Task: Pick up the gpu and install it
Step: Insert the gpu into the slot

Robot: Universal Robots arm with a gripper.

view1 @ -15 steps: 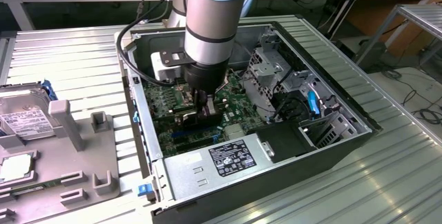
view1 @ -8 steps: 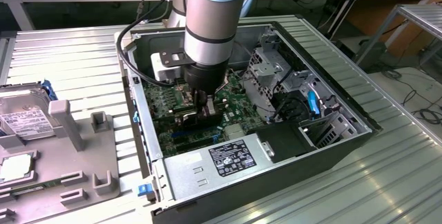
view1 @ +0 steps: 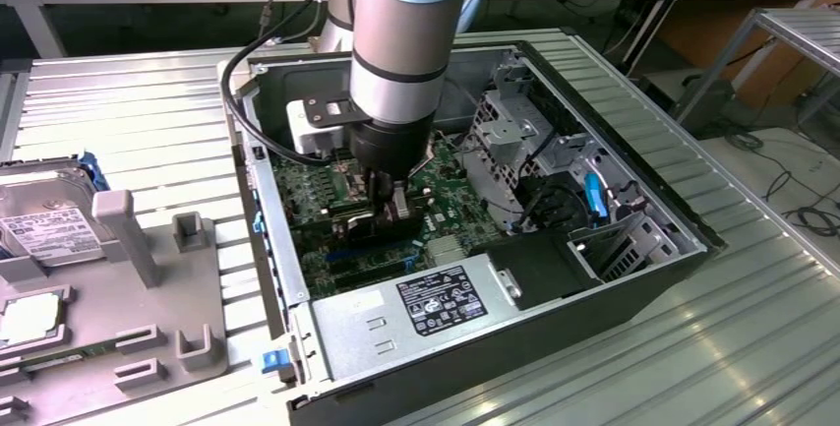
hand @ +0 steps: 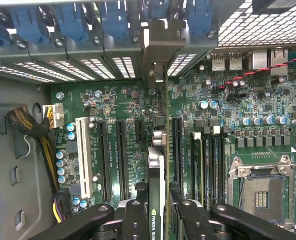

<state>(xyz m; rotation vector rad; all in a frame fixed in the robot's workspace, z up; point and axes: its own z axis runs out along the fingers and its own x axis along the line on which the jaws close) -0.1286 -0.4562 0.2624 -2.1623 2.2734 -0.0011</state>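
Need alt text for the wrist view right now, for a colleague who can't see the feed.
The gripper holds the gpu edge-on above the green motherboard inside the open computer case, its metal bracket up against the rear slot openings. Black expansion slots run alongside the card, with an empty CPU socket nearby.

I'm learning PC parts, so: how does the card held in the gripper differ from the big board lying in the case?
The gpu stands on edge, seen thin between the gripper fingers; the motherboard lies flat against the case wall. The gpu is far smaller; the motherboard spans most of the case floor. The gpu shows a black face; the motherboard is bare green with slots, capacitors and an empty CPU socket. Both are circuit boards.
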